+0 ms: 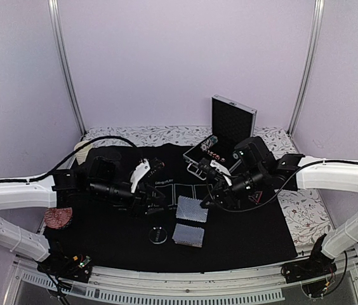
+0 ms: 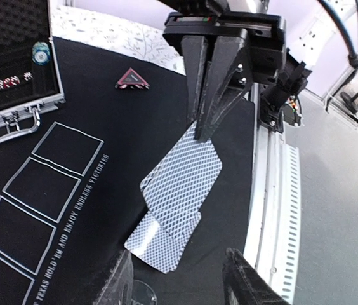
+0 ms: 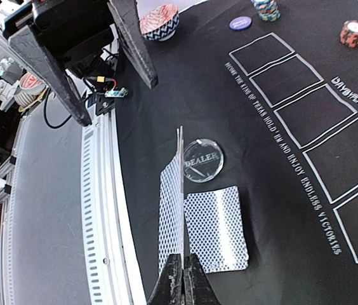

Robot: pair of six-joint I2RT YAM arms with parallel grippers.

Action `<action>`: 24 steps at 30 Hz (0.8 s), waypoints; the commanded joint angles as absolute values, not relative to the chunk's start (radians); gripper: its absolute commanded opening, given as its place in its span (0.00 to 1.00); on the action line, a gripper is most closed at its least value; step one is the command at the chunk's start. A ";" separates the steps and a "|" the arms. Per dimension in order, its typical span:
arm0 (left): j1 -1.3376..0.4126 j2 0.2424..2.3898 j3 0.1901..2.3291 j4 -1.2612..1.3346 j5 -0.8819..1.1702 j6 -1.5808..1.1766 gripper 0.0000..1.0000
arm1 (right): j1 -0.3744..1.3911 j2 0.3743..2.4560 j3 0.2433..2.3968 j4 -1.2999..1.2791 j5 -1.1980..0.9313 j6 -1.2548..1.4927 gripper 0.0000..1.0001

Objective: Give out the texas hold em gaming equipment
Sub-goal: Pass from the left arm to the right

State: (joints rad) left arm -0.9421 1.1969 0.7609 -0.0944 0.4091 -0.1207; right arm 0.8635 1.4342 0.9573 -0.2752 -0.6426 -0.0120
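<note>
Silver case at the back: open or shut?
Open: the silver case has its lid standing upright, and poker chips show inside its lined base.

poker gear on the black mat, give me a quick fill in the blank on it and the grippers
The right gripper is shut on a playing ___.
The clear disc on the mat reads ___.
The triangle marker has a ___ edge.
The left gripper has its jaws ___.
Missing words: card; dealer; red; open.
</note>
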 commanded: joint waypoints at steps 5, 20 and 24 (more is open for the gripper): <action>-0.932 1.137 0.762 -0.095 0.286 -0.089 0.53 | 0.843 1.366 1.024 -0.343 -0.536 0.032 0.02; -0.664 1.239 0.991 -0.367 -0.251 -0.206 0.89 | 0.642 1.209 1.078 -0.324 -0.238 0.273 0.02; -0.586 1.253 1.003 -0.303 -0.264 -0.212 0.94 | 0.637 1.202 1.101 -0.284 -0.153 0.312 0.02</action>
State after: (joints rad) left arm -0.6479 1.2373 0.9829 -0.2974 -0.1909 -0.1818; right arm 0.6418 1.2213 1.0607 -0.3347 -0.2798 0.2462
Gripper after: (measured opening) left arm 0.923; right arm 0.026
